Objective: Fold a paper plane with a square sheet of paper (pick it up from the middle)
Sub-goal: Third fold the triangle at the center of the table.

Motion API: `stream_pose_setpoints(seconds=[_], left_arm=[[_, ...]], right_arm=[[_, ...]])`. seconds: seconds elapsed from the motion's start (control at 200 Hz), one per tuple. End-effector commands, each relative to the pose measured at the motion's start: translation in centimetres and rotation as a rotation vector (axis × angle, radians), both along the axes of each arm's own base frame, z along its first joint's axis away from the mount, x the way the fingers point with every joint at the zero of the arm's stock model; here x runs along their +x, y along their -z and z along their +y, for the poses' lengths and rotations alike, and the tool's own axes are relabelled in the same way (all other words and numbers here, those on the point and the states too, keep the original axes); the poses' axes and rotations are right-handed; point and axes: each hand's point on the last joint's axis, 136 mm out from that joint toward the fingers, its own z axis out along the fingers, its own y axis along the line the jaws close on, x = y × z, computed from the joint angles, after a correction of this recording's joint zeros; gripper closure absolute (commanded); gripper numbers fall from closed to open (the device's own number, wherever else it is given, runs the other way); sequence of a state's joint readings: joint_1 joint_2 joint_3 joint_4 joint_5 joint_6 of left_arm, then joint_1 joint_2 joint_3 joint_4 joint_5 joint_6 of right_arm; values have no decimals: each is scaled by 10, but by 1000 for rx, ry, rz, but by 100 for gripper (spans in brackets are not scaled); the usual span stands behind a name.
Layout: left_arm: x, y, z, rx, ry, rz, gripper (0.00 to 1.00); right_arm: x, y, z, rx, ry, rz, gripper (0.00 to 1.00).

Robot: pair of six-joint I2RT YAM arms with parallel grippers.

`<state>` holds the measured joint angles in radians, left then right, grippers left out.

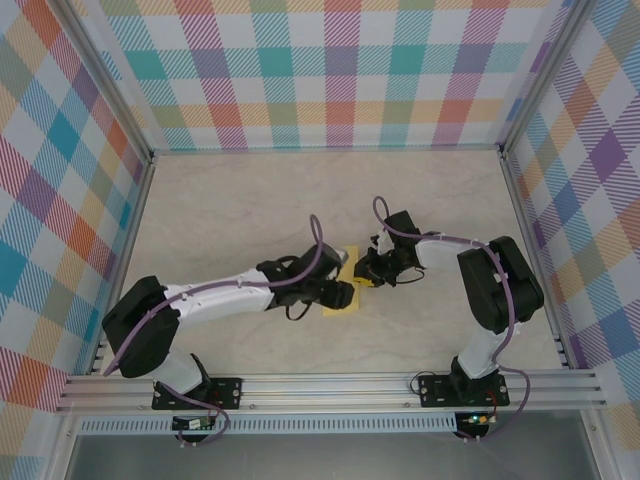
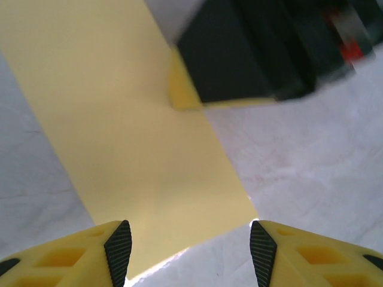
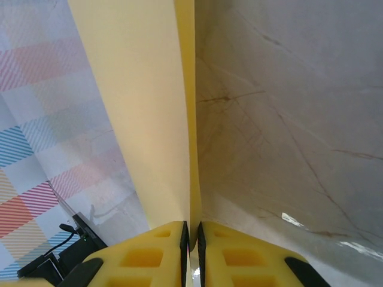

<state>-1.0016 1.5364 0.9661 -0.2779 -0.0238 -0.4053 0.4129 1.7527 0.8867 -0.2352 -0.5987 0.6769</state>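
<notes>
Pinching the square sheet of paper (image 3: 143, 119) alone, the right gripper (image 3: 191, 232) risks skewing it; the left gripper (image 2: 190, 242) gapes released over it.

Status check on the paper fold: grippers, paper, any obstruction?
Left gripper open over the yellow paper's near end. Right gripper shut on the paper, pinching one edge. No obstruction seen.

no legible txt, labels or nos. on anything.
</notes>
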Motion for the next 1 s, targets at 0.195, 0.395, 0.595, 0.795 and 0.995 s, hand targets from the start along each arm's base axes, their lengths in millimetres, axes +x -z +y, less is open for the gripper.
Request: stream_pose_setpoints(seconds=[0.195, 0.395, 0.595, 0.795, 0.995], left_arm=[[-23, 18, -8, 287, 107, -243, 40], [-28, 35, -29, 388, 175, -286, 41], [-20, 45, -29, 464, 166, -318, 44], [-19, 44, -25, 469, 164, -329, 58], [-17, 38, -25, 456, 146, -344, 87]], right_arm=[[1, -10, 4, 27, -6, 18, 85], [1, -6, 4, 22, -7, 25, 85], [0, -4, 3, 15, -8, 29, 85], [0, -3, 2, 12, -8, 29, 85], [0, -4, 3, 13, -8, 26, 84]])
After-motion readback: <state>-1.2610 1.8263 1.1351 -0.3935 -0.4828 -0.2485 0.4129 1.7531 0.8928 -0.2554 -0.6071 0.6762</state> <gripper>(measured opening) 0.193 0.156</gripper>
